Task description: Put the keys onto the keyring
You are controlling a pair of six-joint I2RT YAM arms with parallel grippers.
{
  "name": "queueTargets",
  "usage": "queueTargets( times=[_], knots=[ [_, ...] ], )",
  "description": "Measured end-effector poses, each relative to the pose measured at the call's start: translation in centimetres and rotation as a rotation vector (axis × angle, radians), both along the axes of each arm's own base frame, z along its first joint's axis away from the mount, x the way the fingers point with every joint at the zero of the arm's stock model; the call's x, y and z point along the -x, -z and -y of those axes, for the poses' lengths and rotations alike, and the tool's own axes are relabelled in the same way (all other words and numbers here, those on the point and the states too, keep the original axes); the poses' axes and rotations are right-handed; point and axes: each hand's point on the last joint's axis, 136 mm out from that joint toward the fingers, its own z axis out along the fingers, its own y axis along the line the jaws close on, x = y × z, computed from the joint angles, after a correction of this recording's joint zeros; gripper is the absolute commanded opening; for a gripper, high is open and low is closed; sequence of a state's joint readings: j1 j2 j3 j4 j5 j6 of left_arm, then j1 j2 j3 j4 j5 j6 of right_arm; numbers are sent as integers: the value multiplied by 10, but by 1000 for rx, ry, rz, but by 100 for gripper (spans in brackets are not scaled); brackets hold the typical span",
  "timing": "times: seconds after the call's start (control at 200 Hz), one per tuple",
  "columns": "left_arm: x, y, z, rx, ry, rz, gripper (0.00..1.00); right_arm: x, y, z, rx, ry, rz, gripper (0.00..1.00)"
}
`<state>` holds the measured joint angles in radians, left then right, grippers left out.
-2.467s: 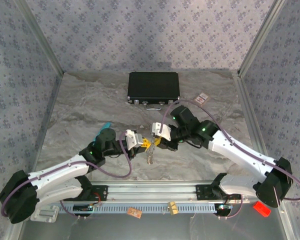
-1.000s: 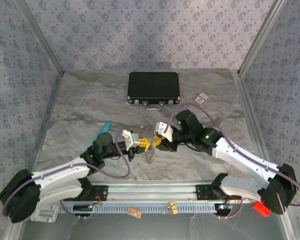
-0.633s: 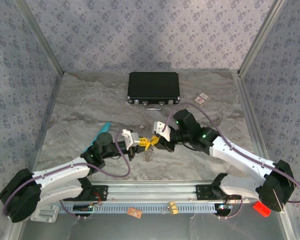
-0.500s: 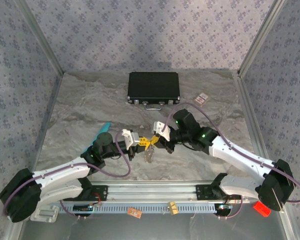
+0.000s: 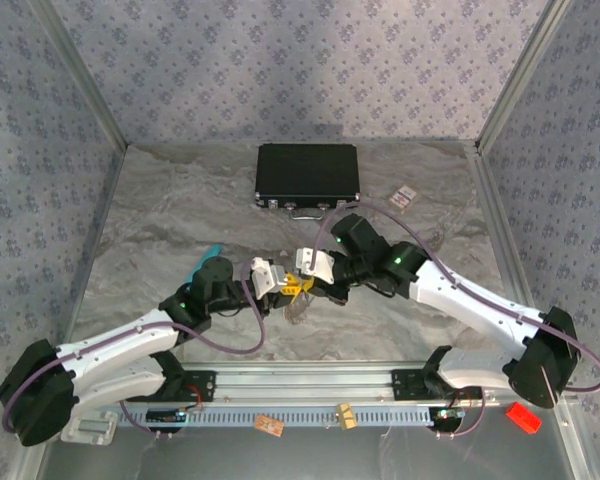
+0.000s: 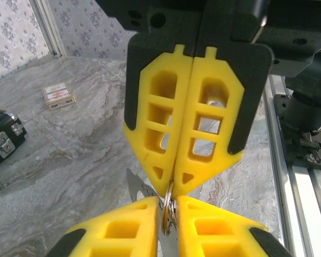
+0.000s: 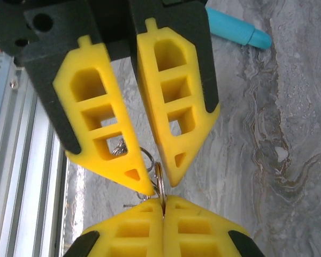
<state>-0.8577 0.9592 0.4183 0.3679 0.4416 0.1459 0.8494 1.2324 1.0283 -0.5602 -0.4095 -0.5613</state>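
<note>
The two grippers meet tip to tip above the table's front middle. My right gripper [image 7: 163,206] is shut on the thin silver keyring [image 7: 159,181], which stands edge-on between its yellow pads. My left gripper [image 6: 168,202] faces it with its fingers a small gap apart and the keyring [image 6: 169,214] in that gap. A flat silver key blade [image 6: 138,187] hangs from the ring beside the left fingers, and small loops of chain [image 7: 117,149] dangle behind. From above, the left gripper [image 5: 286,287] and right gripper [image 5: 308,282] touch, with the ring's metal pieces [image 5: 298,306] hanging below them.
A flat black case [image 5: 308,176] lies at the back centre. A turquoise stick [image 5: 206,258] lies behind the left arm. A small card [image 5: 406,195] sits at the back right. The aluminium rail [image 5: 310,385] runs along the front edge.
The right gripper has shifted left, closed on the ring and pressed up to the left gripper. The left gripper's fingers have parted slightly. Both arms have moved a little toward the back.
</note>
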Motion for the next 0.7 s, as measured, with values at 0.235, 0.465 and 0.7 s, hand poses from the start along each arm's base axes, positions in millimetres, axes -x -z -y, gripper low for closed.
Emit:
queueTargets(
  times=[0.235,0.465,0.7],
  knots=[
    [2,1,0,-16,17,8,7,2,-1,1,66,-42,38,0],
    [4,0,1,-14,28,14,0,3,-2,0,55,-44,36,26],
    [3,-4,2,57,14,0,0,1,-4,10,-95,35,0,31]
  ],
)
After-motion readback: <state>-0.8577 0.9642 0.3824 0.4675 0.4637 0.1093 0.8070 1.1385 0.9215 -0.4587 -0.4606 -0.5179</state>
